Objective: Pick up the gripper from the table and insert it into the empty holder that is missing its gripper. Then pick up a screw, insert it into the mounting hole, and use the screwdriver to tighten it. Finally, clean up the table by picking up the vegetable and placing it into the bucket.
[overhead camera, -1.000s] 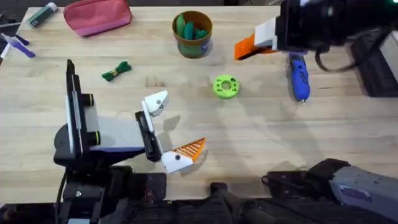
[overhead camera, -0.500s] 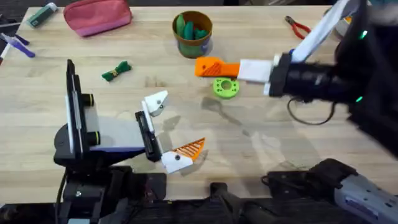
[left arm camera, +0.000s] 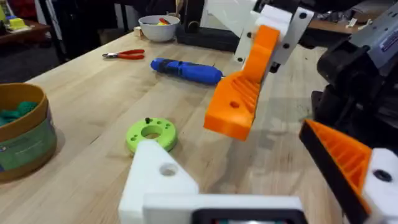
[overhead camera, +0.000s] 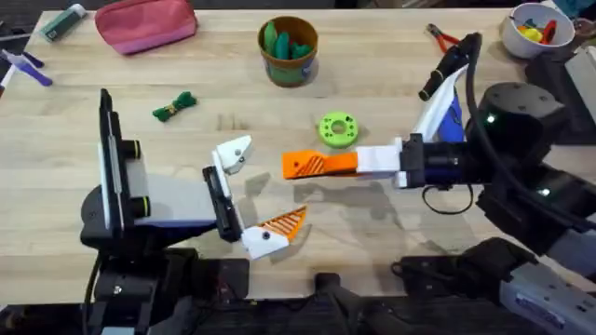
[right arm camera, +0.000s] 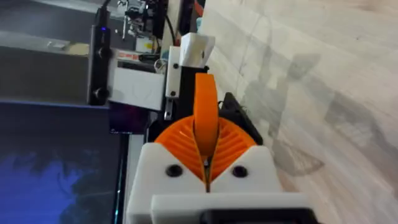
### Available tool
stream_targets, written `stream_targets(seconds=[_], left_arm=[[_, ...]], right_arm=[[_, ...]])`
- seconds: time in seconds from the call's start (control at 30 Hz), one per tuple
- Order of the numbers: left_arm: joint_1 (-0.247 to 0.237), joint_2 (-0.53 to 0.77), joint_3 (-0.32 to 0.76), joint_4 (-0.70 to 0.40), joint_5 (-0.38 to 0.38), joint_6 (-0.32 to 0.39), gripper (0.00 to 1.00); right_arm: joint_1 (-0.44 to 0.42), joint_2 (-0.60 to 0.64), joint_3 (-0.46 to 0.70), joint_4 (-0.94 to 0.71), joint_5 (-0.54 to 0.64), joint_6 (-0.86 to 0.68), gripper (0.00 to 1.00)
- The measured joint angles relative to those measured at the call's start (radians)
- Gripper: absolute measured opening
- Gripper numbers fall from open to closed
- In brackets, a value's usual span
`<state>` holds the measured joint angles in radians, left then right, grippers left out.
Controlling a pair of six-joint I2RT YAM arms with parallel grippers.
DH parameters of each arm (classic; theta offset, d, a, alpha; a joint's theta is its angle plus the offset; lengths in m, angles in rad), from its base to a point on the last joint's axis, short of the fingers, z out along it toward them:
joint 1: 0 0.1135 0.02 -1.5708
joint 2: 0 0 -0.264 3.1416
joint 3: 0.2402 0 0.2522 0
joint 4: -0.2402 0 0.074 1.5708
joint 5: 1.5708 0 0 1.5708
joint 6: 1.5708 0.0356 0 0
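1. Far left: vegetable [overhead camera: 174,105] lying on the table [overhead camera: 391,233], loose.
2. Near left: left gripper [overhead camera: 250,195] spread wide, holding nothing; one holder bare white, the other fitted with an orange pad.
3. Far centre: bucket [overhead camera: 289,51] upright.
4. Centre: right gripper [overhead camera: 321,165] clamped on the gripper [left arm camera: 239,99], just right of the left one.
5. Right: screwdriver [left arm camera: 185,70] flat beyond it.

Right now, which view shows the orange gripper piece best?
The left wrist view: the gripper shows its ribbed face and mounting hole, pinched at its far end in the right claw. Overhead shows it from above, sticking out of that claw over the table. The right wrist view shows it edge-on between the claw's orange pads.
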<state>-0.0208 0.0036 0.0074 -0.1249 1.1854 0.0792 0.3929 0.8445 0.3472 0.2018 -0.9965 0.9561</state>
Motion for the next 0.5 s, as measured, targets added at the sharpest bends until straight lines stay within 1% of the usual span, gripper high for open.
stream_targets(seconds=[0.13, 0.2, 0.37, 0.5], left_arm=[[0.000, 0.000, 0.000, 0.000, 0.000, 0.000, 0.988], [0.000, 0.000, 0.000, 0.000, 0.000, 0.000, 0.988], [0.000, 0.000, 0.000, 0.000, 0.000, 0.000, 0.988], [0.000, 0.000, 0.000, 0.000, 0.000, 0.000, 0.988]], right_arm=[[-0.049, 0.004, -0.004, 0.013, -0.074, 0.001, 0.012], [-0.068, 0.024, -0.004, 0.050, -0.113, 0.001, 0.012], [-0.083, 0.138, -0.005, 0.210, -0.204, 0.002, 0.012], [-0.083, 0.234, -0.006, 0.257, -0.248, 0.006, 0.012]])
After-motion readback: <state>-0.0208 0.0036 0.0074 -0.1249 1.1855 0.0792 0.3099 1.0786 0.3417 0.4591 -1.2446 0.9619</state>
